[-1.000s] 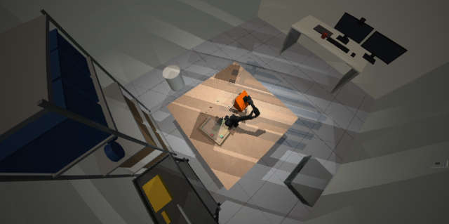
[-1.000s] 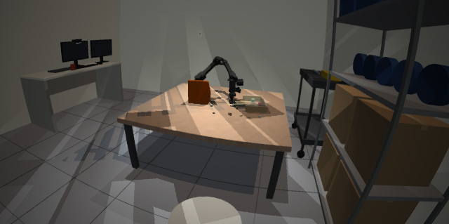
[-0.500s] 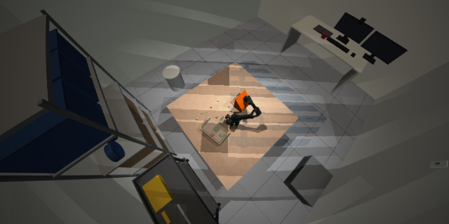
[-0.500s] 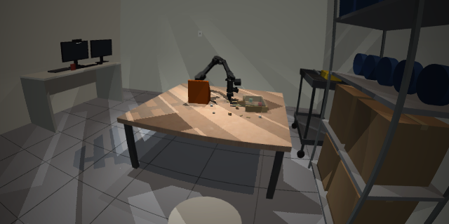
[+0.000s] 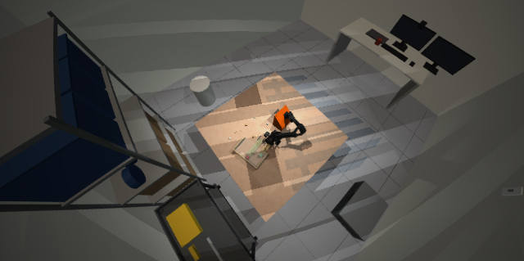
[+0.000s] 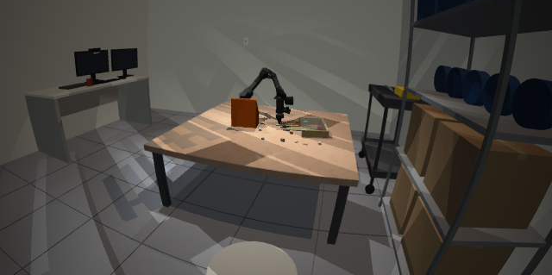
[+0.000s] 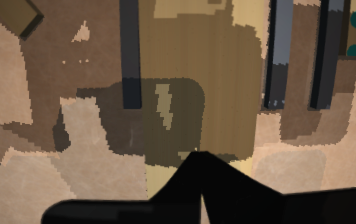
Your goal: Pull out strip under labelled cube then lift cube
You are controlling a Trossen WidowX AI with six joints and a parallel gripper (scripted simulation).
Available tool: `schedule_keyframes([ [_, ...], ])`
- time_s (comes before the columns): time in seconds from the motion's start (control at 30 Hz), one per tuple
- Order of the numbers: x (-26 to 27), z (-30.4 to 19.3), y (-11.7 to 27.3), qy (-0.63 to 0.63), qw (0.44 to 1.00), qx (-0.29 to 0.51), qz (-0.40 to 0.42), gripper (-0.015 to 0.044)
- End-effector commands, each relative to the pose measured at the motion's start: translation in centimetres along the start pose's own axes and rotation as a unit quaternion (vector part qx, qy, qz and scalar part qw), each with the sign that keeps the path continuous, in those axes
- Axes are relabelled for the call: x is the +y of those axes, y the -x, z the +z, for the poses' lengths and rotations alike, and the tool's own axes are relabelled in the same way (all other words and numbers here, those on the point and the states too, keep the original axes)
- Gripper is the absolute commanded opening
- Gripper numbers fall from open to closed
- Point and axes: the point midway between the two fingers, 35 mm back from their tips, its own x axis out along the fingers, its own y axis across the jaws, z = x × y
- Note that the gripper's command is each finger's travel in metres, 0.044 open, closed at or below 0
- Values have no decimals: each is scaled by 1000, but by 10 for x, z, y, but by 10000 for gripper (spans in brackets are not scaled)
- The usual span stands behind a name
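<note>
My gripper is shut and empty, its fingertips together over a wide pale wooden strip. Narrow dark bars stand on both sides of that strip. Part of a teal-dotted strip shows at the upper right of the wrist view. The shallow tray lies beside the gripper. A reddish cube and a greenish cube are at the tray. I cannot make out a label or which strip bears the labelled cube; the wrist view shows no cube.
A tall orange block stands near the arm's base. Several small bits are scattered on the table, one of them brown. A tan wooden piece lies at the upper left of the wrist view.
</note>
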Motion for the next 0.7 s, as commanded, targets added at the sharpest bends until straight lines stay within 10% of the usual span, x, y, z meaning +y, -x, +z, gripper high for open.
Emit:
schedule_keyframes([
  [0.0,0,-14,-4,-6,1000,11,1,0],
  [0.67,0,-44,-3,-7,1000,11,1,0],
])
